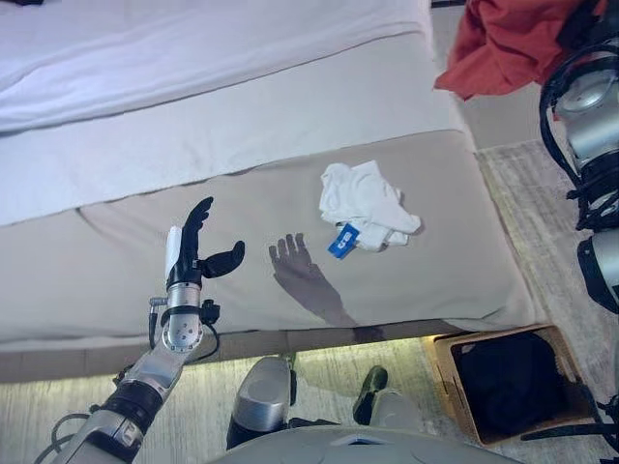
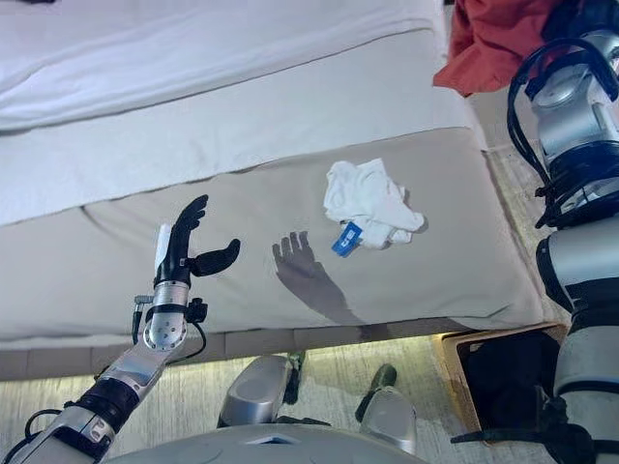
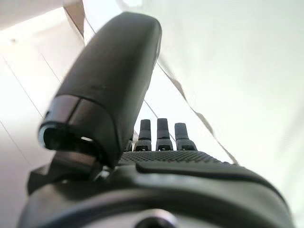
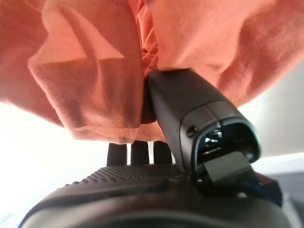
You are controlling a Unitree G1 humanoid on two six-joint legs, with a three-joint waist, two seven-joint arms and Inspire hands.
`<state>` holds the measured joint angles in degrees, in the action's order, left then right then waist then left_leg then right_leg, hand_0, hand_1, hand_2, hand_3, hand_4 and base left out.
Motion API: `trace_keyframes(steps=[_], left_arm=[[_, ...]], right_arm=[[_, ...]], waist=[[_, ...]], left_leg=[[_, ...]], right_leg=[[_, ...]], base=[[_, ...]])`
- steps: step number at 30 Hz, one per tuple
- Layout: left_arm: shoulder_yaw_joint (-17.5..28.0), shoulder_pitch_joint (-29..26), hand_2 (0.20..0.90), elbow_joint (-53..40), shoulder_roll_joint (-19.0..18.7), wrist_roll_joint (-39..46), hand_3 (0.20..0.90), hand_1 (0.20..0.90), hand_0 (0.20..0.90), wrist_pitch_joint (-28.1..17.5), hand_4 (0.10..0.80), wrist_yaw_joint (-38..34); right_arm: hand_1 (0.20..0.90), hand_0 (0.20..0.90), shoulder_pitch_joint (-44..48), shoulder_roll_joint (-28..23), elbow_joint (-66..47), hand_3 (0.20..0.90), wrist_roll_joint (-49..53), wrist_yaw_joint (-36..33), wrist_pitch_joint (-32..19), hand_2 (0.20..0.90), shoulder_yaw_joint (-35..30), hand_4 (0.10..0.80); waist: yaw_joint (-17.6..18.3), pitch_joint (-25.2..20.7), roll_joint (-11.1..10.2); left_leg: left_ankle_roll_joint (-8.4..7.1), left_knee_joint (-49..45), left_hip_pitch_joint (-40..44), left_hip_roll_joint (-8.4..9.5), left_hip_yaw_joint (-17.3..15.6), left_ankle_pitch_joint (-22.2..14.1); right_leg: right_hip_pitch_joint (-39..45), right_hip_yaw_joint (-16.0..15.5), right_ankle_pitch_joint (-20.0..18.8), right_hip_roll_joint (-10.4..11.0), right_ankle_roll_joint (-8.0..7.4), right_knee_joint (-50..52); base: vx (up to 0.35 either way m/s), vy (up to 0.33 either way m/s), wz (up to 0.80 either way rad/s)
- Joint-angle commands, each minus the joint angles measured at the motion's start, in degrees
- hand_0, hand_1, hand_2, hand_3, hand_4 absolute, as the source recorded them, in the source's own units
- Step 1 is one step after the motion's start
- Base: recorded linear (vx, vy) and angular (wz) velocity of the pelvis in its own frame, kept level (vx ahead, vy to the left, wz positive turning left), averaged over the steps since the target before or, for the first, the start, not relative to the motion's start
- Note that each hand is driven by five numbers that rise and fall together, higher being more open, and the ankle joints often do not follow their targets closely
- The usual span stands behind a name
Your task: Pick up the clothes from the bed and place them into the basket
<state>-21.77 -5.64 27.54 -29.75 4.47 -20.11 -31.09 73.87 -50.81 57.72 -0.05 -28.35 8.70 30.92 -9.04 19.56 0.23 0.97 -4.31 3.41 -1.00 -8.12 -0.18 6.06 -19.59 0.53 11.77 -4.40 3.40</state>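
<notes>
An orange garment is held raised beside the bed, pinched in the right hand, while the left hand is held upright, fingers spread, over the bed.

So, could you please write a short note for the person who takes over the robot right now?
Right hand: shut on the orange-red garment, held up in the air past the bed's right end.
Left hand: open and empty, raised over the front of the bed.
White garment, with a blue tag: on the bed, untouched.
Basket: on the floor at the bed's lower right corner, with something dark inside.
Done: the orange-red garment is picked up.
Left: drop it into the basket, then fetch the white garment and place it there too.
</notes>
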Motion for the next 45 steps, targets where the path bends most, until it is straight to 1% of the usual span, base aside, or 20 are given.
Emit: trace_keyframes(steps=[1,6,8,9,12,14,16,17,21,25,29,36,38,41,45], left_arm=[[-0.19,-0.32,0.900,0.30,-0.41,-2.21,0.900,0.900,0.900,-4.24,0.800,-0.69],[-0.05,-1.71,0.900,2.42,0.93,-3.04,0.900,0.900,0.900,-4.75,0.800,1.96],[-0.37,-2.48,0.900,3.01,1.46,-3.32,0.900,0.900,0.900,-4.85,0.800,2.51],[-0.43,-2.56,0.900,3.08,1.50,-3.50,0.900,0.900,0.900,-5.00,0.800,2.77],[-0.03,-3.20,0.900,3.48,1.78,-3.84,0.900,0.900,0.900,-5.59,0.800,3.45],[0.21,-3.83,0.900,3.55,2.04,-4.12,0.900,0.900,0.900,-5.62,0.800,3.94],[0.31,-4.09,0.900,3.60,2.11,-4.37,0.900,0.900,0.900,-5.67,0.800,4.25],[0.36,-4.40,0.900,3.85,2.41,-4.77,0.900,0.900,0.900,-5.73,0.800,4.59],[0.69,-5.91,0.900,3.26,3.06,-4.92,0.900,0.900,0.900,-4.63,0.800,6.36],[0.45,-6.29,0.900,2.72,3.47,-5.47,0.900,0.900,0.900,-3.72,0.800,7.96],[0.15,-6.87,0.900,2.48,3.61,-5.40,0.900,0.900,0.900,-3.50,0.800,8.25],[-0.16,-7.43,0.900,1.75,3.98,-5.11,0.900,0.900,0.900,-3.43,0.800,9.17],[-0.35,-7.49,0.900,1.44,3.86,-4.82,0.900,0.900,0.900,-3.27,0.800,9.51],[-0.78,-7.79,0.900,1.46,4.09,-4.68,0.900,0.900,0.900,-3.45,0.800,9.44],[-1.17,-8.00,0.900,0.65,3.94,-4.22,0.900,0.900,0.900,-3.03,0.800,9.70]], right_arm=[[0.300,0.300,-0.58,-5.73,-5.57,0.200,-1.60,-1.96,-3.70,0.300,1.03,0.100],[0.300,0.300,-5.06,-6.73,-7.42,0.200,-2.42,-0.34,-2.61,0.300,-1.62,0.100],[0.300,0.300,-8.81,-6.82,-9.01,0.200,-2.94,-0.17,-2.05,0.300,-3.70,0.100],[0.300,0.300,-9.36,-6.83,-9.24,0.200,-2.83,-0.10,-1.57,0.300,-4.05,0.100],[0.300,0.300,-15.61,-7.13,-11.85,0.200,-3.18,0.18,-1.17,0.300,-7.64,0.100],[0.300,0.300,-18.98,-6.67,-12.80,0.200,-2.21,0.32,-0.97,0.300,-9.58,0.100],[0.300,0.300,-20.09,-6.47,-13.05,0.200,-2.22,0.58,-0.84,0.300,-10.44,0.100],[0.300,0.300,-22.61,-5.43,-13.15,0.200,-1.13,1.13,-0.07,0.300,-11.99,0.100],[0.300,0.300,-28.60,-3.10,-11.82,0.200,-1.65,2.79,0.54,0.300,-15.52,0.100],[0.300,0.300,-33.77,-0.79,-9.14,0.200,-1.90,4.28,0.70,0.300,-17.73,0.100],[0.300,0.300,-35.82,0.61,-7.02,0.200,-2.69,4.76,1.38,0.300,-17.99,0.100],[0.300,0.300,-37.81,1.66,-1.84,0.200,-3.97,6.27,1.85,0.300,-17.69,0.100],[0.300,0.300,-38.32,2.06,0.27,0.200,-3.82,5.82,1.39,0.300,-18.01,0.100],[0.300,0.300,-38.65,2.71,2.69,0.200,-4.37,5.34,2.28,0.300,-18.47,0.100],[0.300,0.300,-39.82,3.08,5.07,0.200,-3.05,4.52,2.17,0.300,-19.17,0.100]], waist=[[1.48,-10.57,-1.36],[4.54,-11.90,-1.61],[6.12,-12.10,-1.50],[6.30,-12.11,-1.49],[8.27,-12.11,-1.35],[9.35,-12.06,-1.26],[9.53,-12.07,-1.29],[10.56,-11.84,-1.19],[12.07,-11.30,-0.84],[12.96,-11.03,-0.58],[13.31,-10.47,-0.06],[13.55,-9.26,2.02],[13.45,-9.14,2.54],[13.30,-8.90,3.42],[13.35,-8.53,4.66]], left_leg=[[-2.77,2.44,1.14,-3.52,-3.41,-1.74],[-3.36,5.92,3.76,-4.05,-6.28,-1.12],[-3.46,7.04,4.41,-4.13,-7.24,-0.96],[-3.48,7.17,4.52,-4.13,-7.35,-0.94],[-3.58,8.63,4.99,-4.01,-8.57,-0.62],[-3.76,9.13,5.05,-3.92,-9.14,-0.61],[-3.81,9.31,5.04,-3.89,-9.42,-0.66],[-3.86,9.31,5.29,-3.99,-10.08,-1.02],[-3.90,9.31,4.92,-4.01,-10.97,-1.02],[-4.03,9.31,5.60,-3.97,-11.87,-1.29],[-4.20,9.31,5.80,-3.87,-12.38,-1.34],[-4.27,9.31,5.70,-3.29,-12.93,-1.33],[-4.34,9.31,5.74,-3.20,-13.02,-1.29],[-4.37,9.31,5.53,-3.03,-12.95,-1.18],[-4.25,9.31,5.42,-2.77,-12.88,-1.10]], right_leg=[[-2.12,0.98,-0.25,-1.13,0.36,0.66],[-1.29,3.24,-2.20,-2.61,0.16,-3.66],[-1.46,4.73,-2.69,-3.31,0.13,-4.69],[-1.49,4.93,-2.74,-3.39,0.11,-4.76],[-2.04,6.67,-3.78,-4.23,0.02,-6.49],[-2.32,7.47,-4.56,-4.73,-0.12,-7.80],[-2.53,7.66,-4.71,-4.87,-0.19,-8.08],[-2.89,8.38,-4.86,-5.40,-0.28,-8.40],[-4.06,9.92,-4.99,-6.36,0.01,-8.40],[-4.04,10.45,-4.83,-6.95,0.13,-8.40],[-4.50,10.61,-4.99,-7.07,0.20,-8.40],[-4.94,10.44,-4.82,-6.99,0.21,-8.40],[-4.89,10.27,-4.73,-6.88,0.19,-8.40],[-4.99,10.03,-4.73,-6.67,0.10,-8.40],[-4.97,9.97,-4.71,-6.31,0.00,-8.40]], base=[[0.025,-0.025,-0.27],[0.027,-0.031,-0.40],[0.017,-0.039,-0.30],[0.008,-0.038,-0.36],[-0.014,-0.041,-0.28],[-0.018,-0.044,-0.18],[-0.016,-0.037,-0.30],[-0.012,-0.047,-0.24],[-0.034,-0.054,-0.19],[0.018,-0.059,-0.10],[-0.002,-0.050,-0.10],[-0.021,-0.015,-0.04],[0.000,0.000,0.00],[-0.020,-0.015,0.05],[-0.014,0.002,0.10]])
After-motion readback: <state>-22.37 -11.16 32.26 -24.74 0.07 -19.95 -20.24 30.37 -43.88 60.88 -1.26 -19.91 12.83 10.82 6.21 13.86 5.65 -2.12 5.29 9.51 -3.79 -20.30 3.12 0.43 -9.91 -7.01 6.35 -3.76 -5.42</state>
